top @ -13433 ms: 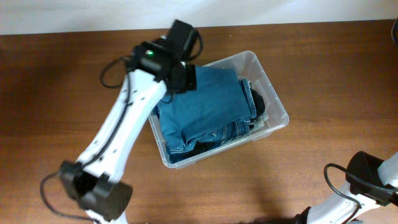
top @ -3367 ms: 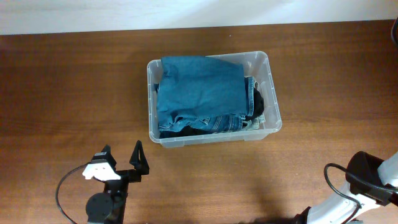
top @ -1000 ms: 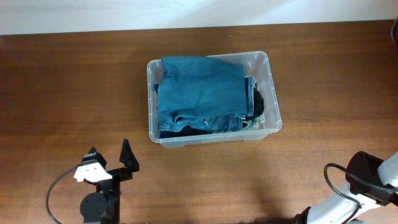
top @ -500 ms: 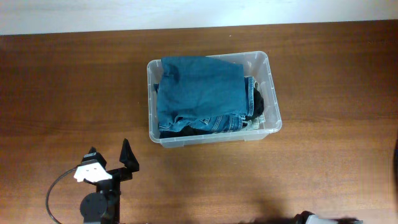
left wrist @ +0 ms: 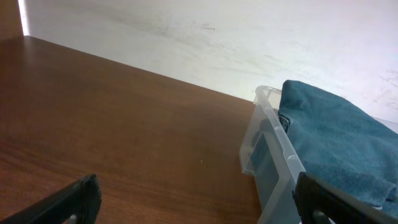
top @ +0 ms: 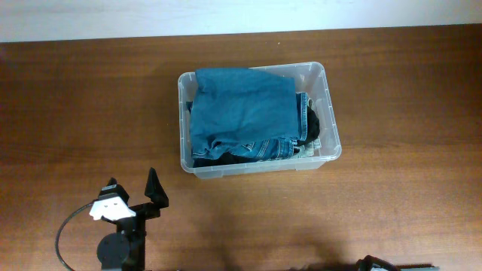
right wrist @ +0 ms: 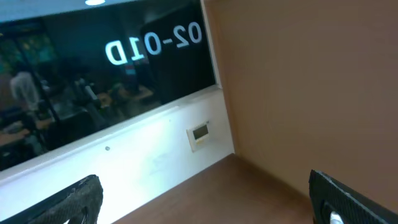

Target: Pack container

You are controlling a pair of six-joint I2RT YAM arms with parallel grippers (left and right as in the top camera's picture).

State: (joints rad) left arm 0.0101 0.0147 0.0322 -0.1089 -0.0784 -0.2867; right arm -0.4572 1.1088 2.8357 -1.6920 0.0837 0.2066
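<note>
The container [top: 334, 128], a clear plastic tub, stands at the table's middle, filled with folded blue denim [top: 241, 109] and a darker garment at its right side. My left gripper [top: 132, 181] hovers open near the table's front left, well short of the tub. In the left wrist view its jaws [left wrist: 199, 200] stand wide with only bare table between them, and the tub's wall [left wrist: 273, 165] and denim [left wrist: 329, 134] lie ahead to the right. My right gripper [right wrist: 205, 199] is open and empty, facing a wall; the overhead view does not show it.
The brown wooden table [top: 83, 98] spreads round the tub. A white wall [left wrist: 186, 37] runs along the far edge. In the right wrist view there is a dark window [right wrist: 93, 74] with mirrored lettering and a small wall plate [right wrist: 200, 133].
The right arm's black and white part at the lower right corner has mostly dropped out of the overhead view. The left arm has moved away from the tub, which has turned slightly.
</note>
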